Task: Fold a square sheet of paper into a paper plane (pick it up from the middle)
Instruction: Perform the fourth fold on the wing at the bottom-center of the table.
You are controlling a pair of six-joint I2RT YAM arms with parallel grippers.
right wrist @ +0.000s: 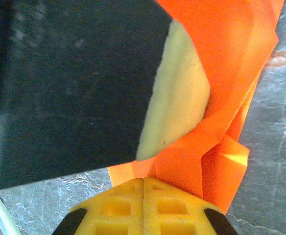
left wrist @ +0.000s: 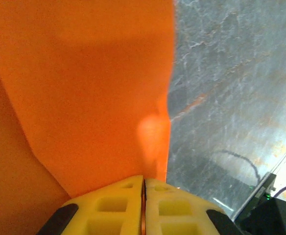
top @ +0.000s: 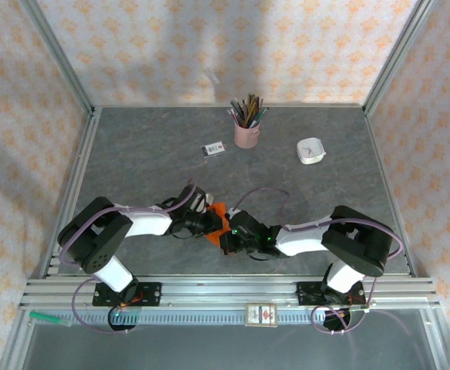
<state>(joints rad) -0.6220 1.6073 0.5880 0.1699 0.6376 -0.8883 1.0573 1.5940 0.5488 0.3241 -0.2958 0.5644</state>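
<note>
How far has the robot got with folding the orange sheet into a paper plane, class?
Done: the orange paper already carries several layered creases and no longer lies flat. In hand: the left end effector and the right end effector both appear shut on it, close together near the front middle of the table. Left: it is not yet a slim pointed dart, so the last folds remain.

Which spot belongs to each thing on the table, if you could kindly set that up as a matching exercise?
Things:
1. pencil cup
2. printed card
3. white container
4. orange paper

Places:
A. furthest right
B. nearest the front
C. pink, at the rear
D. just left of the cup

Pairs: 1-C, 2-D, 3-A, 4-B.
</note>
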